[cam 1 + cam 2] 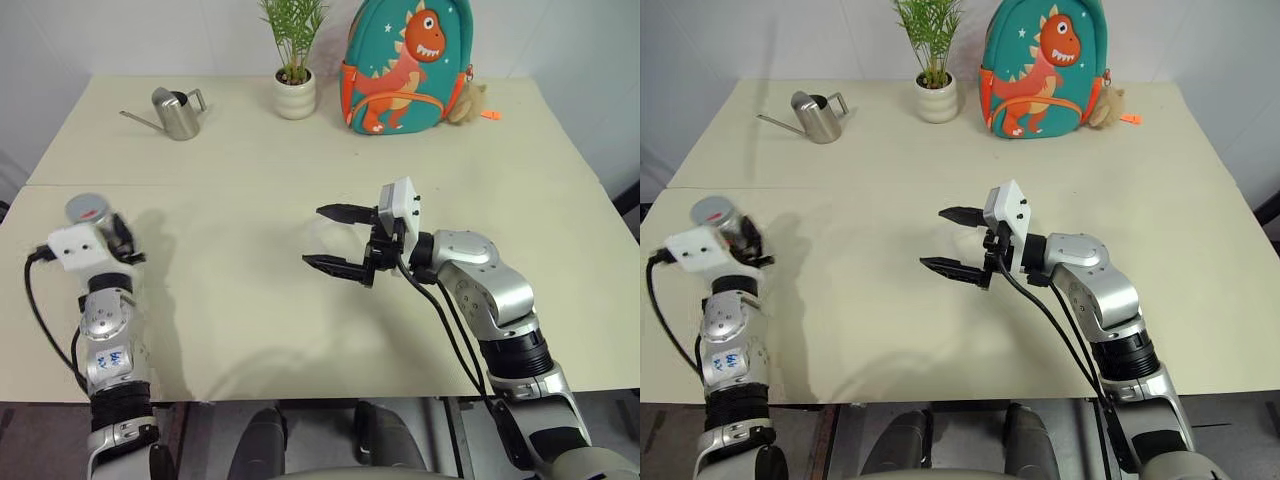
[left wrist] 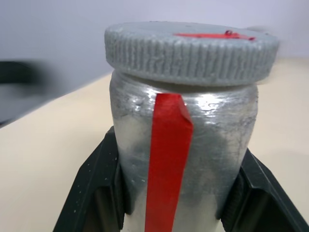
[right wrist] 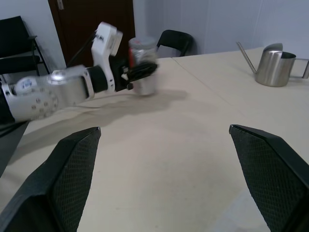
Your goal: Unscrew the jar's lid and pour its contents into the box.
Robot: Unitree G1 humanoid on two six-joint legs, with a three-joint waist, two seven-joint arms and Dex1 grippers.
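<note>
Over table (image 1: 300, 300), left tool (image 2: 178, 212) clamps capped jar (image 2: 183, 159)

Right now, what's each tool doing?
Left tool: closed on the jar, lid on.
Right tool: open, empty.

Bare table (image 1: 250, 300) between both arms; watering can (image 1: 178, 113), plant (image 1: 295, 60), backpack (image 1: 405, 65) far back.
</note>
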